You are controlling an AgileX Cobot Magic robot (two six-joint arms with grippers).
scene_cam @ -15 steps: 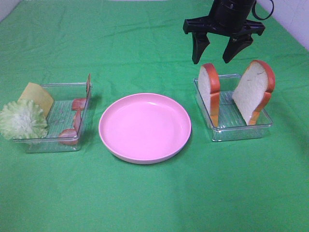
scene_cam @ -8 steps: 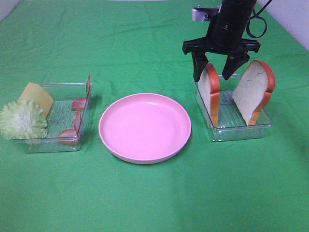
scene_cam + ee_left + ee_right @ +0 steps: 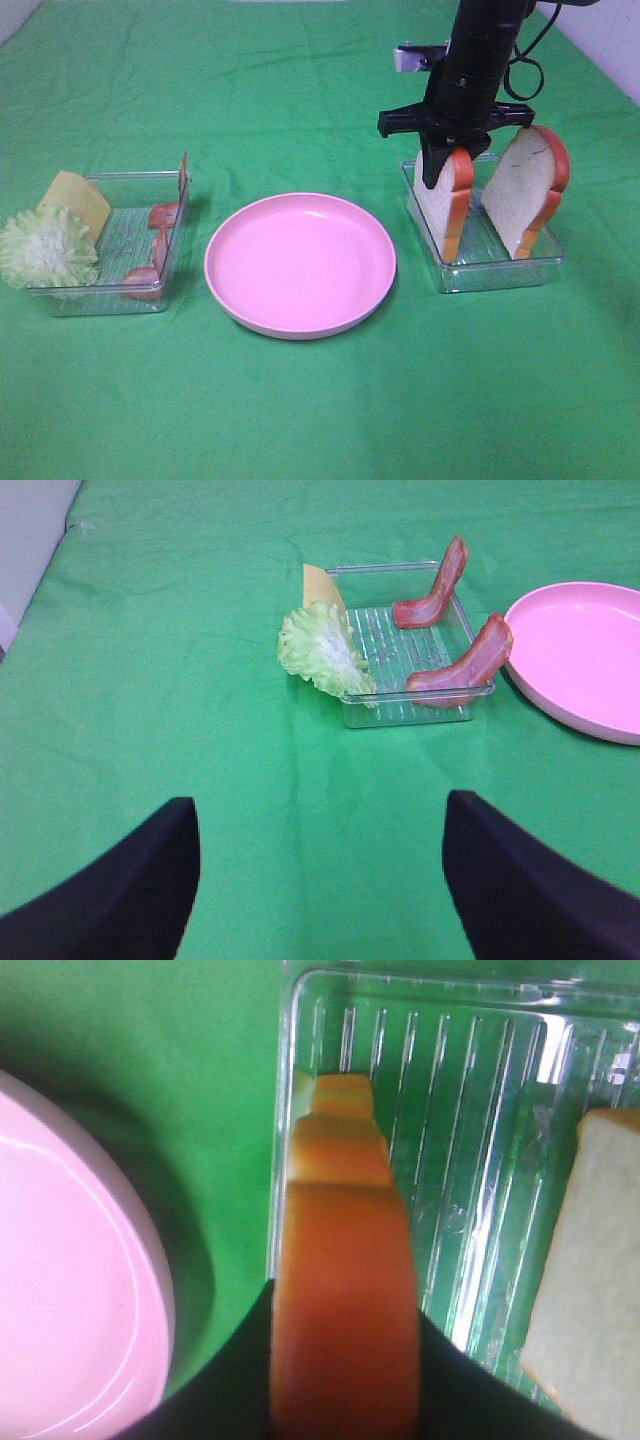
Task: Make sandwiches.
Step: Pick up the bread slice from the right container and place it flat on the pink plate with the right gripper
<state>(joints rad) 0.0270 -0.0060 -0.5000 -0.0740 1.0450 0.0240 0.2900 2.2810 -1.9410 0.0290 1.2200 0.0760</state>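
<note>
A bread slice (image 3: 445, 205) with orange-brown crust stands on edge in the right clear tray (image 3: 500, 272). My right gripper (image 3: 450, 165) comes down from above and is shut on its top edge. In the right wrist view the crust (image 3: 345, 1260) fills the gap between the dark fingers (image 3: 235, 1380). A second bread slice (image 3: 525, 195) leans at the tray's right side. The left tray (image 3: 95, 297) holds yellow cheese (image 3: 75, 200), pale lettuce (image 3: 45, 248) and bacon strips (image 3: 160, 235). My left gripper (image 3: 320, 880) hangs open over bare cloth, short of the lettuce (image 3: 322, 650) and bacon (image 3: 465, 660).
A round pink plate (image 3: 300, 262) lies between the two trays, with nothing on it. Green cloth covers the whole table. A pale wall runs along the far right corner.
My right gripper has come down from above the tray onto the left bread slice and closed on its top edge. The left tray and plate have not moved.
</note>
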